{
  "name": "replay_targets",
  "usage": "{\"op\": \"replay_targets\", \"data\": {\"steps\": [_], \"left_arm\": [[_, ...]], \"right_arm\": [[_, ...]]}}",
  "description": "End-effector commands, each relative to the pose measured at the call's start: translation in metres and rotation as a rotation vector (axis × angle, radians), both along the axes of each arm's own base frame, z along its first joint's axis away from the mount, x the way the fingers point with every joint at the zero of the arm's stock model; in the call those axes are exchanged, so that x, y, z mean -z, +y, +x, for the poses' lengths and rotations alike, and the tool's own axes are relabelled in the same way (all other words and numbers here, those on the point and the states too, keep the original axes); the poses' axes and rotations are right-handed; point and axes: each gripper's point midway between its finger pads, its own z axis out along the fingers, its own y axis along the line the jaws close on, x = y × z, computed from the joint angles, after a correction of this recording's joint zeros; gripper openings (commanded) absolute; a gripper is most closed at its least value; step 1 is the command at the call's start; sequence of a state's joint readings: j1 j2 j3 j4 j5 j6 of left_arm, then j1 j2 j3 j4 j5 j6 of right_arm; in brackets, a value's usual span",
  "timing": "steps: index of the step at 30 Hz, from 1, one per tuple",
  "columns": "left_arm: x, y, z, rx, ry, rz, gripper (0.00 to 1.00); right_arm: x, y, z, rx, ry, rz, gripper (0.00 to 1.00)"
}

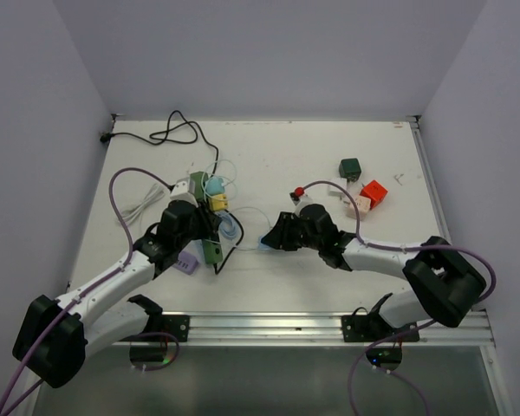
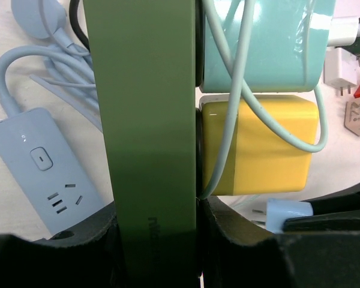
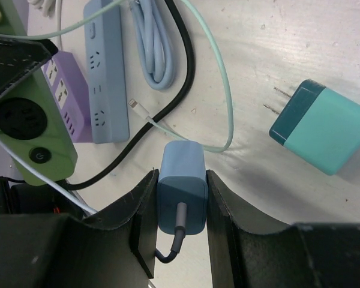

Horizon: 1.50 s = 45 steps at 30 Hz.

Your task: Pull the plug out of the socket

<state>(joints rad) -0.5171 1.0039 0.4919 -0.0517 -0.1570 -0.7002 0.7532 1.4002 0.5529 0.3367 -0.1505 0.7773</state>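
Right gripper (image 3: 180,180) is clenching on the light blue plug (image 3: 181,159), jaws pressing on both its sides, with the grey lead (image 3: 179,225) running out at 6 o'clock toward the wrist. The plug is sitting clear of any outlet, with nothing touching its front end.

The green socket (image 3: 59,135) is at 9 o'clock of the plug in the right wrist view, near but apart. Its empty outlet (image 3: 18,117) and power button (image 3: 41,156) are facing the camera. The black cord (image 3: 181,78) and a mint cable (image 3: 228,78) are running between them at 12 o'clock. The purple strip (image 3: 63,96) and light blue strip (image 3: 105,72) are lying at 10 to 11 o'clock, and a loose teal adapter (image 3: 330,126) at 2 o'clock.

Left gripper (image 2: 158,207) is grasping the green socket across its narrow body and holding it up above the table (image 1: 286,156). At 3 o'clock of the strip a yellow charger (image 2: 264,144) is seated against its outlet face, and a teal charger (image 2: 270,48) is sitting at 1 o'clock, both looking plugged in.

Step, by my reading: the pull itself is looking done and the plug is out. Next move probably calls for releasing the plug about where it is. The left side should be holding the strip steady in the air so the cords are not dragging it along.
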Motion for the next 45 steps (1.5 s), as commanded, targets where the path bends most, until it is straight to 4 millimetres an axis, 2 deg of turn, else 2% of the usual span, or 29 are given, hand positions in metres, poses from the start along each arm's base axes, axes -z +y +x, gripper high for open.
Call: {"op": "replay_targets", "data": {"steps": [1, 2, 4, 9, 13, 17, 21, 26, 28, 29, 30, 33, 35, 36, 37, 40, 41, 43, 44, 45], "left_arm": [[-0.032, -0.012, 0.019, 0.0, -0.128, -0.101, 0.0], [-0.032, -0.013, 0.019, 0.011, -0.134, -0.104, 0.0], [-0.03, -0.015, 0.018, 0.029, -0.132, -0.098, 0.0], [-0.029, -0.017, 0.019, 0.047, -0.138, -0.089, 0.0], [-0.027, -0.017, 0.019, 0.049, -0.138, -0.084, 0.0], [-0.026, -0.016, 0.018, 0.058, -0.145, -0.075, 0.0], [-0.028, -0.017, 0.019, 0.059, -0.152, -0.073, 0.0], [-0.033, -0.018, 0.021, 0.062, -0.166, -0.074, 0.0], [-0.033, -0.018, 0.021, 0.067, -0.167, -0.076, 0.0], [-0.033, -0.018, 0.021, 0.069, -0.17, -0.077, 0.0], [-0.034, -0.019, 0.021, 0.074, -0.174, -0.079, 0.0], [-0.035, -0.022, 0.02, 0.089, -0.179, -0.086, 0.0], [-0.037, -0.025, 0.02, 0.104, -0.184, -0.097, 0.0], [-0.038, -0.027, 0.02, 0.11, -0.185, -0.102, 0.0], [-0.039, -0.028, 0.019, 0.118, -0.186, -0.109, 0.0], [-0.042, -0.031, 0.018, 0.129, -0.19, -0.12, 0.0], [-0.043, -0.031, 0.018, 0.13, -0.192, -0.122, 0.0], [-0.046, -0.032, 0.018, 0.135, -0.195, -0.126, 0.0], [-0.046, -0.032, 0.018, 0.136, -0.195, -0.127, 0.0], [-0.047, -0.032, 0.018, 0.137, -0.199, -0.129, 0.0]], "right_arm": [[-0.013, 0.016, 0.005, -0.031, -0.02, 0.083, 0.11], [-0.011, 0.016, 0.006, -0.032, -0.012, 0.083, 0.18], [-0.007, 0.019, 0.007, -0.031, 0.004, 0.082, 0.2], [-0.003, 0.024, 0.007, -0.041, 0.027, 0.093, 0.35], [-0.005, 0.026, 0.008, -0.04, 0.031, 0.094, 0.47], [-0.013, 0.025, 0.009, -0.038, 0.017, 0.091, 0.54], [-0.026, 0.021, 0.011, -0.027, 0.0, 0.08, 0.55], [-0.056, 0.008, 0.015, 0.027, -0.057, 0.062, 0.56], [-0.085, 0.003, 0.017, 0.046, -0.125, 0.1, 0.57], [-0.086, 0.003, 0.017, 0.045, -0.129, 0.099, 0.58], [-0.099, 0.004, 0.017, 0.042, -0.153, 0.123, 0.59], [-0.118, 0.009, 0.02, 0.031, -0.186, 0.155, 0.64], [-0.121, 0.015, 0.022, 0.017, -0.186, 0.163, 0.67], [-0.13, 0.018, 0.025, 0.013, -0.196, 0.177, 0.67], [-0.125, 0.023, 0.026, 0.001, -0.182, 0.173, 0.68], [-0.136, 0.033, 0.03, -0.014, -0.199, 0.195, 0.67], [-0.131, 0.036, 0.032, -0.016, -0.191, 0.186, 0.68], [-0.135, 0.044, 0.033, -0.031, -0.199, 0.196, 0.68], [-0.129, 0.047, 0.035, -0.032, -0.187, 0.186, 0.68], [-0.131, 0.051, 0.036, -0.037, -0.192, 0.192, 0.67]]}}
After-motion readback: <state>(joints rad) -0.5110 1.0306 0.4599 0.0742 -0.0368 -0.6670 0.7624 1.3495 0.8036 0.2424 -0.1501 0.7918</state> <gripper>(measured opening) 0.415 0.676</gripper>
